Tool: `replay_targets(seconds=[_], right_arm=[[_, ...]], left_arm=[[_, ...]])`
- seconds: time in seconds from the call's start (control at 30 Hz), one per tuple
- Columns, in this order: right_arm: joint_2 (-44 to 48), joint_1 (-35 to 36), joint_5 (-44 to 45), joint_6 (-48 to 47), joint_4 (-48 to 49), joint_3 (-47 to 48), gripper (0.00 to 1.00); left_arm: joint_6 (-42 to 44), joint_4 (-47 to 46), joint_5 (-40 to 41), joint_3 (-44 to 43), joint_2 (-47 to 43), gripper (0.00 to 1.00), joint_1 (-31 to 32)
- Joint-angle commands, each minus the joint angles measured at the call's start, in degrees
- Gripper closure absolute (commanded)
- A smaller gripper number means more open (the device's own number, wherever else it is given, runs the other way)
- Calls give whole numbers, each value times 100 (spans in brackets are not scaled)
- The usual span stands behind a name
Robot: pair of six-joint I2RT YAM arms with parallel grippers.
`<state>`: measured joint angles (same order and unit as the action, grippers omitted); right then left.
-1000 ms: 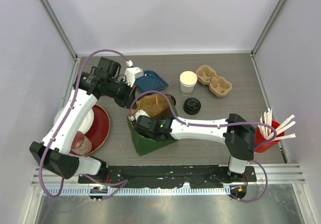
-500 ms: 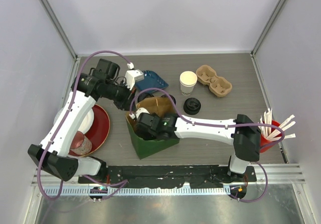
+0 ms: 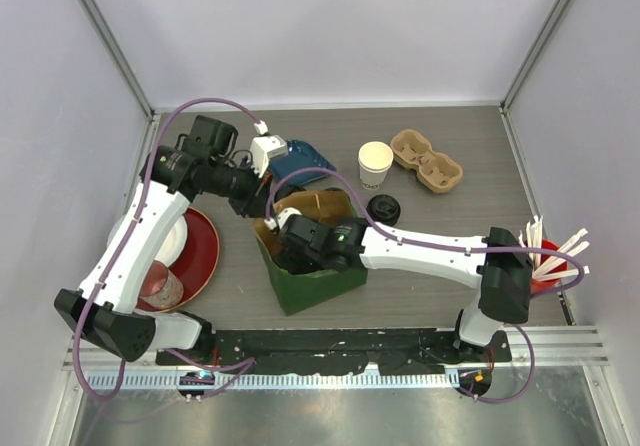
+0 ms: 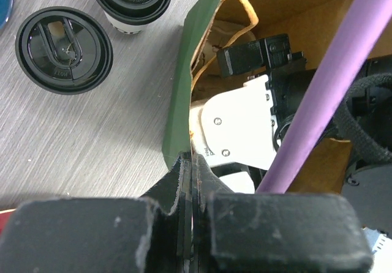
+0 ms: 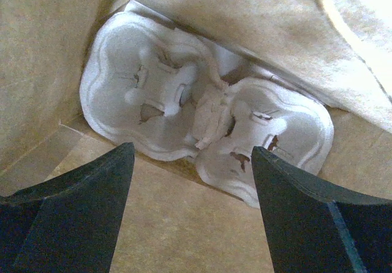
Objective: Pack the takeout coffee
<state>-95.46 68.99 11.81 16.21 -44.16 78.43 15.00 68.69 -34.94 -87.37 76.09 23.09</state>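
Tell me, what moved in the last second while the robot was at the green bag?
The right arm's elbow swung right, and the open right gripper rose inside the green bag, above a white cup carrier. The bag's mouth spread rightward a little. The left gripper stayed pinched on the bag's rim. The paper cup, black lid, brown cup carrier and straws stayed put.

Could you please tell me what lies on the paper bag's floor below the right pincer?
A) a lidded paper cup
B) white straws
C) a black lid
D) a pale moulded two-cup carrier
D: the right wrist view shows a pale moulded two-cup carrier flat on the paper bag floor under the open right pincer.
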Motion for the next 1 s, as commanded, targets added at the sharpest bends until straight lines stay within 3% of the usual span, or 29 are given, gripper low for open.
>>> replay_targets(seconds=[0.0, 0.4, 0.97], right_arm=[[695, -167, 93, 84, 1006, 375, 18], [1100, -219, 462, 67, 1252, 198, 18], [1846, -211, -381, -364, 1375, 673, 19]], left_arm=[[55, 558, -285, -25, -25, 100, 108], [99, 585, -250, -8, -60, 100, 99], [143, 655, -119, 1, -77, 100, 108]])
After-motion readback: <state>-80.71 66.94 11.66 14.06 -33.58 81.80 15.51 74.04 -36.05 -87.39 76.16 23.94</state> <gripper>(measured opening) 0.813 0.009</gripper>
